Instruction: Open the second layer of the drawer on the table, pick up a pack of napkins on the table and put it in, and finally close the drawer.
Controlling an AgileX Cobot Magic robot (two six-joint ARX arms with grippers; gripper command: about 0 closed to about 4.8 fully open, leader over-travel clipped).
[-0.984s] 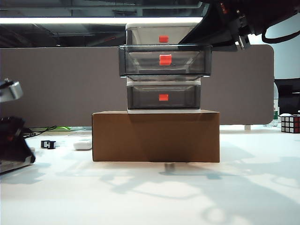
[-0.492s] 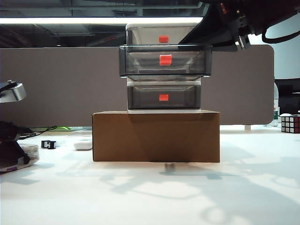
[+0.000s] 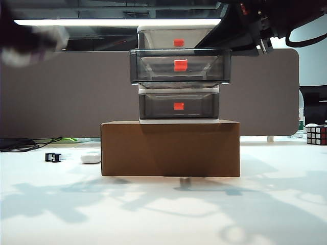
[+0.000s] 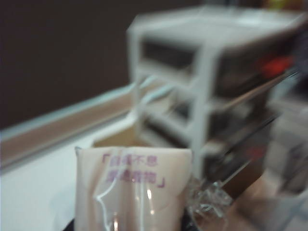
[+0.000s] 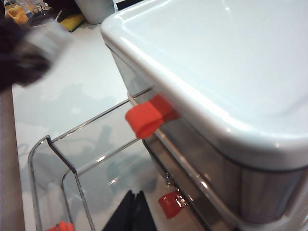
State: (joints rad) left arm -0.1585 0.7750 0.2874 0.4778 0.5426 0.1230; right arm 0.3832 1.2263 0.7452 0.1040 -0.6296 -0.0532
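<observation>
Item one: the drawer, a three-tier cabinet on a brown cardboard box on the table. I see the second layer pulled out, nothing visible inside it; top and bottom tiers are shut.

Item two: the pack of napkins, clamped in my left gripper, raised high at the exterior view's left.

Item three: the right gripper, above the open tier; its fingers sit narrow, tips together, holding nothing.

The drawer stands on a cardboard box on the table (second layer pulled out toward the camera)
</observation>
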